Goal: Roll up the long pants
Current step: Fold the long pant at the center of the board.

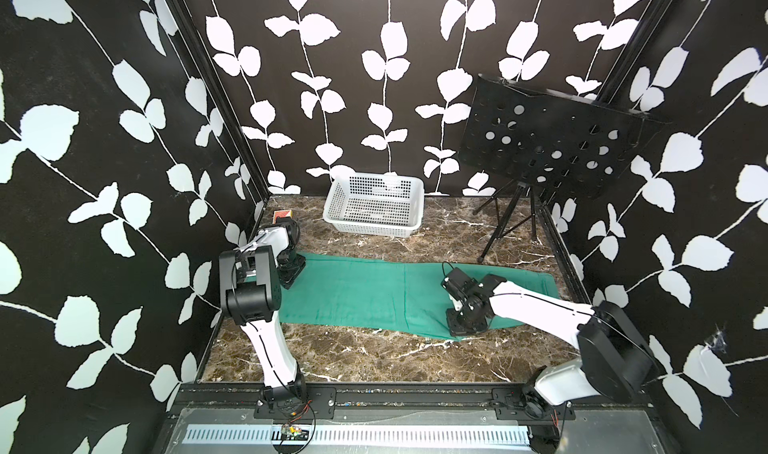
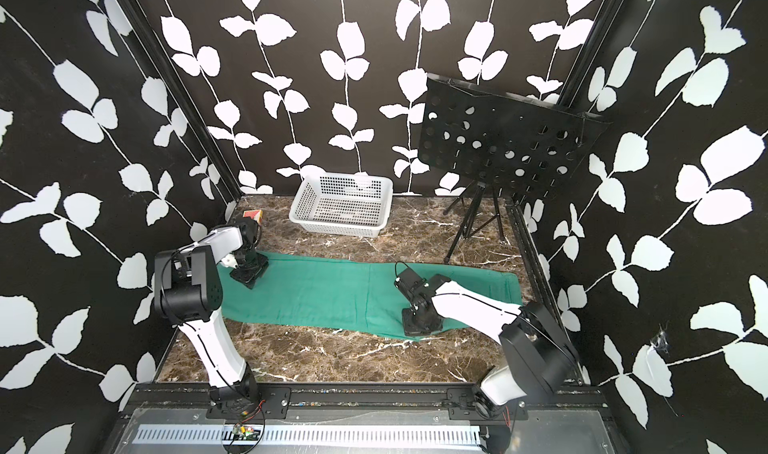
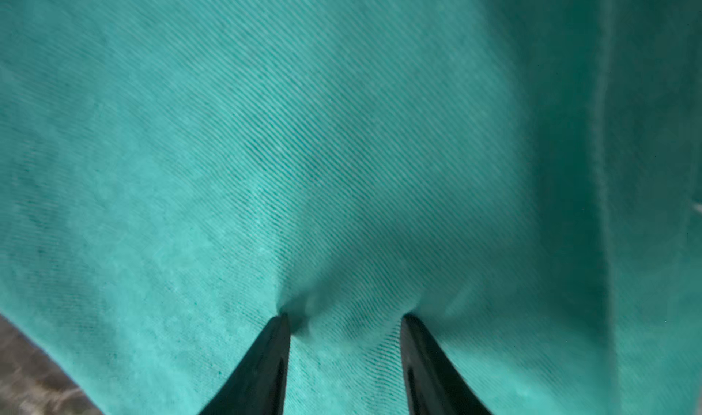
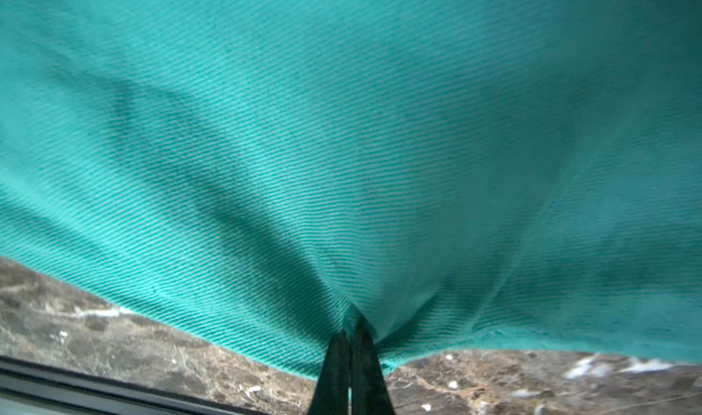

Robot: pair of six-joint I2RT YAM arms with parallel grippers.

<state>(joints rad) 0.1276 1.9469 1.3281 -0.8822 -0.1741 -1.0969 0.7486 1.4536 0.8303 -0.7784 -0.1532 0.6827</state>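
Observation:
The long pants [image 1: 365, 294] lie flat as a teal-green band across the marble table, seen in both top views [image 2: 324, 294]. My left gripper [image 3: 343, 316] points down on their left end [image 1: 291, 273]. Its jaws stand apart, the fingertips [image 3: 281, 325] pressed into the cloth [image 3: 342, 147], and a low ridge of fabric bulges between them. My right gripper [image 4: 351, 325] is at the near edge of the pants toward the right [image 1: 467, 327]. It is shut on a pinch of the cloth [image 4: 342, 147], which puckers toward it.
A white plastic basket [image 1: 374, 206] stands at the back of the table [image 1: 374, 360]. A black perforated stand on a tripod [image 1: 552, 140] fills the back right corner. A small red box [image 1: 283, 215] sits at the back left. Patterned walls close in three sides.

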